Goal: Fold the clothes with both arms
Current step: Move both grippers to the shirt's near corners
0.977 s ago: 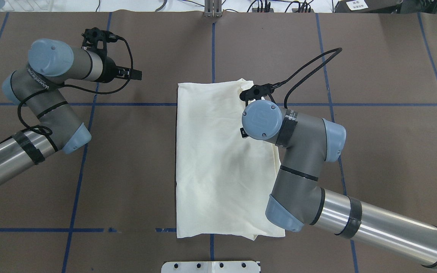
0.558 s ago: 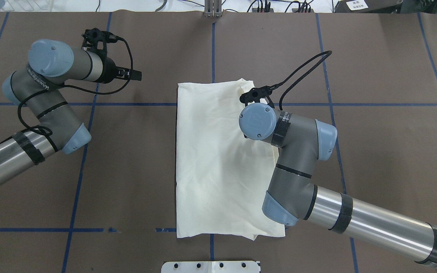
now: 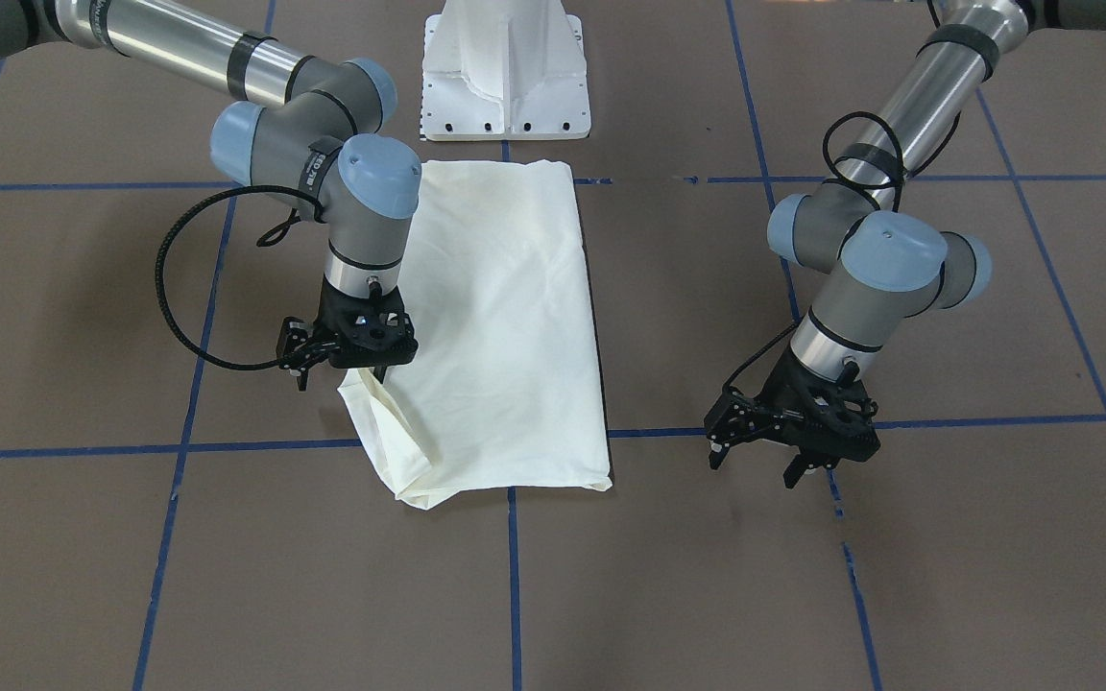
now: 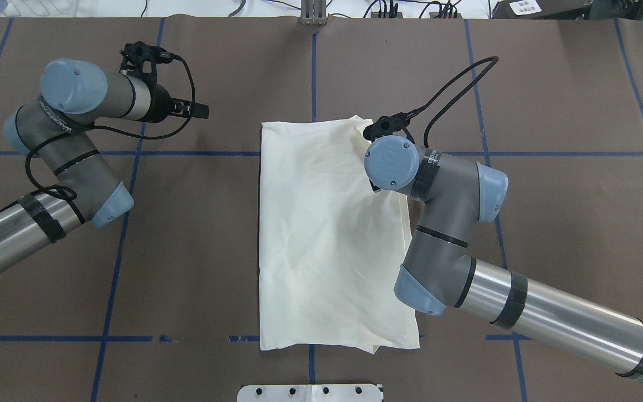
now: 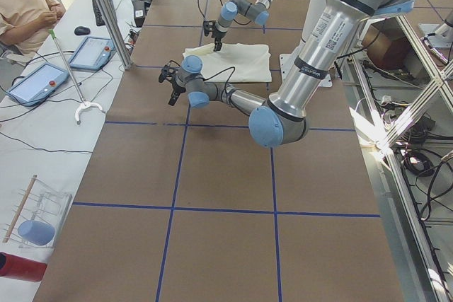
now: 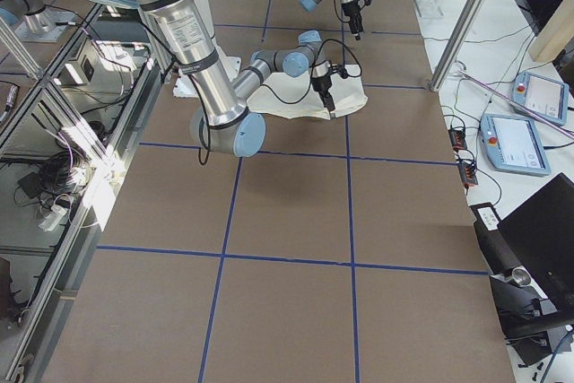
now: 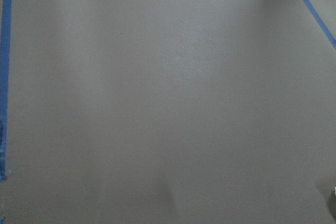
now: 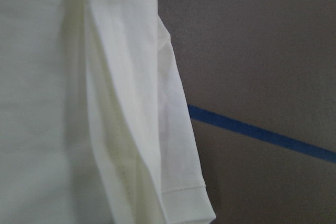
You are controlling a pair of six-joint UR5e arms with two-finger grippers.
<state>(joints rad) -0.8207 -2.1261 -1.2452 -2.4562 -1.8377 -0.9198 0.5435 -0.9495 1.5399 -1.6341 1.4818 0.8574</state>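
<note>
The cream-white shirt (image 4: 327, 234) lies folded into a long rectangle in the middle of the brown worktop (image 4: 550, 223). Its long sides run away from the robot, and its near short edge lies close to the white base plate (image 3: 505, 67). The side that faces up is plain and shows no print. It crosses one of the blue tape lines (image 4: 115, 251) that mark the worktop into squares.

The right end effector (image 3: 366, 369) points down at the shirt's far corner on the robot's right. There the cloth is rumpled, and its layers stand up a little from the surface. The wrist hides the fingers from above, but the front view settles the matter: they are parted, not clenched on the cloth. The right wrist camera shows loose folds and a hemmed edge (image 8: 184, 200) lying beside a blue line.

The left end effector (image 3: 803, 461) hangs above bare worktop, well apart from the shirt, near a crossing of tape lines. It grasps nothing, and its fingers are parted. The left wrist camera shows only brown surface and tape.

A seated person (image 5: 25, 5) shows at the left side view's edge.
</note>
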